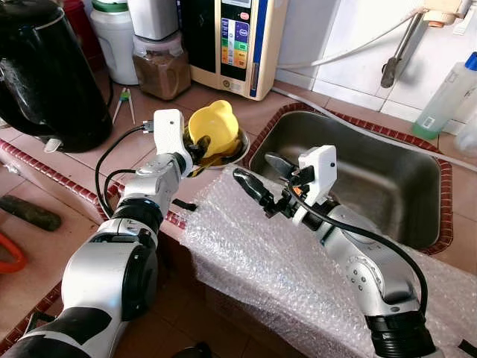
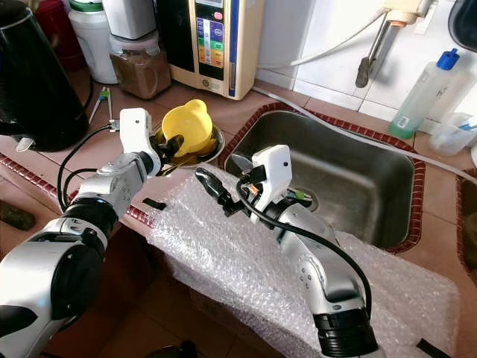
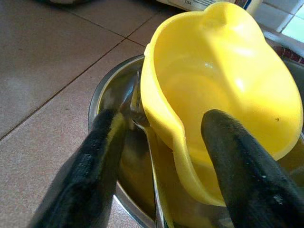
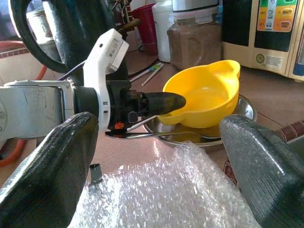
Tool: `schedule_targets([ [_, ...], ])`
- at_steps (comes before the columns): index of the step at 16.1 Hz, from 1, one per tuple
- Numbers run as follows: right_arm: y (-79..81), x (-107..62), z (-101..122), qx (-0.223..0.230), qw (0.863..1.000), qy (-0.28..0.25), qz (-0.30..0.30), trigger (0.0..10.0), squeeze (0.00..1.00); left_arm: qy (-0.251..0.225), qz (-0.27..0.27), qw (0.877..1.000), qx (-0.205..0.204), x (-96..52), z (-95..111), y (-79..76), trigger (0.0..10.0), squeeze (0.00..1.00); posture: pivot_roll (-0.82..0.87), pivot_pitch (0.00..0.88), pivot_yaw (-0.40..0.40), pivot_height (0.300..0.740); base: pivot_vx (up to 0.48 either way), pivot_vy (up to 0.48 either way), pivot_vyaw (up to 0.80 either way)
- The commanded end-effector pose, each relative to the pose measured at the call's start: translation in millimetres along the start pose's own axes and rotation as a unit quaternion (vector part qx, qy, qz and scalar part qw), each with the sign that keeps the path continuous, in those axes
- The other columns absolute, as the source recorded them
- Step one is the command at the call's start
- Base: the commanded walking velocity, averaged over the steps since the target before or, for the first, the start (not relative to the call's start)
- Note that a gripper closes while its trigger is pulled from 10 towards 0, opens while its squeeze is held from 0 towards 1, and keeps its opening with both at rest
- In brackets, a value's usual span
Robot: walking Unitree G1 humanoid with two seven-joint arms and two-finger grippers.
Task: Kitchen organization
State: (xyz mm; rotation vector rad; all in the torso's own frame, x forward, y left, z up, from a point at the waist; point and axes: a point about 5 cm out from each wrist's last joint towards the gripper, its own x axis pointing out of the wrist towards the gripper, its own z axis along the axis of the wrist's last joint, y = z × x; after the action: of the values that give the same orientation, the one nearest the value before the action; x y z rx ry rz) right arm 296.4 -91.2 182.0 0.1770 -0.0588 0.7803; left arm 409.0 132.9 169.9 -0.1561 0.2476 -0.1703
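A yellow plastic bowl (image 1: 214, 127) with a small tab handle sits tilted inside a shallow steel bowl (image 1: 237, 151) on the tiled counter (image 1: 67, 156), just beside the sink (image 1: 358, 175). The left wrist view shows what the head views cannot: one black finger (image 3: 242, 171) lies inside the yellow bowl and the other outside its rim, so the left gripper (image 1: 198, 147) straddles the wall, fingers moderately parted; whether they press the plastic cannot be told. That view also shows a metal utensil (image 3: 142, 128) lying in the steel bowl under the yellow one. The right wrist view, looking across from the other side, shows the yellow bowl propped at an angle above the steel bowl.

The left arm reaches forward over the counter edge. The right gripper (image 1: 261, 175) hovers over a sheet of bubble wrap (image 1: 261, 253) at the sink's near edge, its fingers spread wide and holding nothing, pointed towards the bowls.

Behind stand a black kettle (image 1: 48, 74), a jar of brown powder (image 1: 160, 67) and a water purifier (image 1: 235, 41).
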Motion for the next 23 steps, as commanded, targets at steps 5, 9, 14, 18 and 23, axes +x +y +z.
schedule_targets([
  [5,-0.2,0.2,6,-0.004,1.0,-0.006,0.006,10.0,0.0,0.007,0.0,1.0,0.009,-0.6,-1,3.4,0.0,0.0,-0.12,0.059,0.005,0.74,0.0,0.0,0.0],
  [9,0.4,1.3,3,-0.001,1.0,-0.004,0.008,10.0,0.0,0.01,-0.009,1.0,0.002,-2.5,-6,8.4,0.0,0.0,-0.11,0.058,-0.001,0.74,0.0,0.0,0.0],
  [14,-0.4,1.8,3,0.002,1.0,-0.002,0.008,10.0,0.0,-0.012,-0.017,1.0,-0.004,-5.1,-5,15.1,0.0,0.0,-0.11,0.057,-0.01,0.74,0.0,0.0,0.0],
  [18,-0.3,2.6,3,0.001,1.0,-0.003,0.008,10.0,0.0,-0.036,-0.023,0.999,-0.023,-6.2,-3,15.4,0.0,0.0,-0.11,0.055,-0.014,0.74,0.0,0.0,0.0],
  [23,-5.3,4.9,7,-0.006,1.0,-0.006,0.005,10.0,0.0,-0.109,-0.044,0.992,-0.043,-8.2,12,9.5,0.0,0.0,-0.11,0.052,-0.014,0.74,0.0,0.0,0.0],
])
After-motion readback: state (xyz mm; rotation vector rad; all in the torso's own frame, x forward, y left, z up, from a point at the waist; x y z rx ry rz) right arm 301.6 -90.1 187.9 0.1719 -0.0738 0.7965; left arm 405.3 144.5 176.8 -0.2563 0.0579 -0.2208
